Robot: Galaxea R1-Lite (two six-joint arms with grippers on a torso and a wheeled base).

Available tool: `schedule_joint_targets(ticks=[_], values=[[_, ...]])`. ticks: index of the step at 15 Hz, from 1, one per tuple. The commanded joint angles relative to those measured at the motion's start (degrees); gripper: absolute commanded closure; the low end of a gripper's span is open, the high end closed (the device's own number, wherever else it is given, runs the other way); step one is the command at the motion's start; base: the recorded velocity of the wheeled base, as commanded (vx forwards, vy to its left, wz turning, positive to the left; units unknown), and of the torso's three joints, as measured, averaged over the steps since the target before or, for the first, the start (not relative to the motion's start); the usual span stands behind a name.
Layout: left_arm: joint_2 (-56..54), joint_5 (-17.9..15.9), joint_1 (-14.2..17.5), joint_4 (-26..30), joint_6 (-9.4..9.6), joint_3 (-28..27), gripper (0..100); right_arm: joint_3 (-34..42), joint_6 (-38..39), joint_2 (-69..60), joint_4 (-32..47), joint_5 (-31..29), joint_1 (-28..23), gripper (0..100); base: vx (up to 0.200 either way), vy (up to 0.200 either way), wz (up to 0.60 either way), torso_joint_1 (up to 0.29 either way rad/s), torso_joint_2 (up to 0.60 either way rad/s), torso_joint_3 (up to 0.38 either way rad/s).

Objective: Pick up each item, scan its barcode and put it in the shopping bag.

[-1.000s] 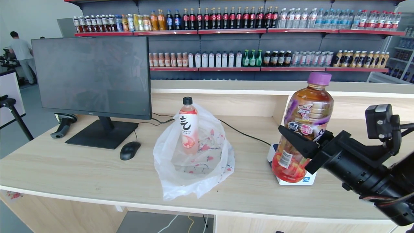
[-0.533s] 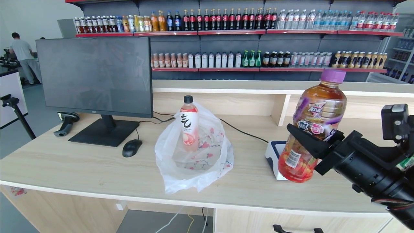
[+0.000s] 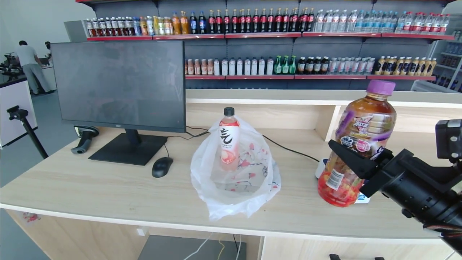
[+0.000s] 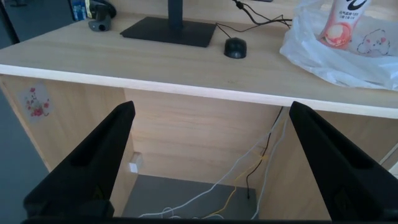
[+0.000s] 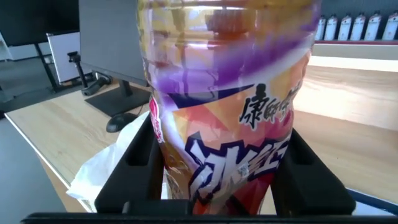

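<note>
A tea bottle (image 3: 364, 122) with a purple cap hangs upright at the counter's right, and my right gripper (image 3: 355, 155) is shut on its middle. The right wrist view has the bottle's label (image 5: 230, 81) close up between the fingers (image 5: 134, 162). Behind the bottle's base a white and blue scanner (image 3: 362, 198) sits on the counter, mostly hidden. The white shopping bag (image 3: 249, 195) stands open mid-counter with a pink bottle (image 3: 228, 144) upright inside. My left gripper (image 4: 211, 109) is open, low in front of the counter's edge, holding nothing.
A monitor (image 3: 121, 85), a mouse (image 3: 162, 167) and a handheld scanner (image 3: 83, 139) take up the counter's left half. A black cable (image 3: 288, 150) runs behind the bag. A raised ledge (image 3: 288, 95) closes the back. Loose wires (image 4: 261, 168) hang under the counter.
The whole head view has shifted, so the camera moved. The tea bottle stays in my right gripper over the scanner. The bag and pink bottle stay put.
</note>
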Motion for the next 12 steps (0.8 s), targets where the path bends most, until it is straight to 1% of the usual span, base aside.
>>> schedule_joint_targets(ticks=[1, 2, 7, 11, 12], values=[[-0.02, 0.07, 0.00, 0.02, -0.10, 0.01, 0, -0.30, 0.08, 0.40, 0.02, 0.02, -0.99, 100, 0.000, 0.200, 0.00, -0.002, 0.00, 0.007], [-0.02, 0.07, 0.00, 0.02, -0.10, 0.01, 0, -0.83, -0.01, 1.37, 0.02, 0.02, -1.87, 100, 0.000, 0.200, 0.00, 0.002, 0.00, -0.002], [-0.02, 0.07, 0.00, 0.02, -0.10, 0.01, 0, -0.48, -0.27, 2.77, 0.02, 0.02, -1.96, 100, 0.000, 0.200, 0.00, 0.002, 0.00, 0.003], [-0.02, 0.07, 0.00, -0.07, -0.10, 0.01, 0, -0.65, -0.89, 4.09, 0.02, 0.11, -1.87, 100, 0.000, 0.000, 0.00, 0.000, 0.00, 0.000], [-0.02, 0.07, 0.00, -0.07, -0.10, 0.01, 0, -0.83, -0.89, 4.27, 0.02, 0.11, -1.87, 100, 0.200, 0.000, 0.00, 0.002, 0.00, 0.002]])
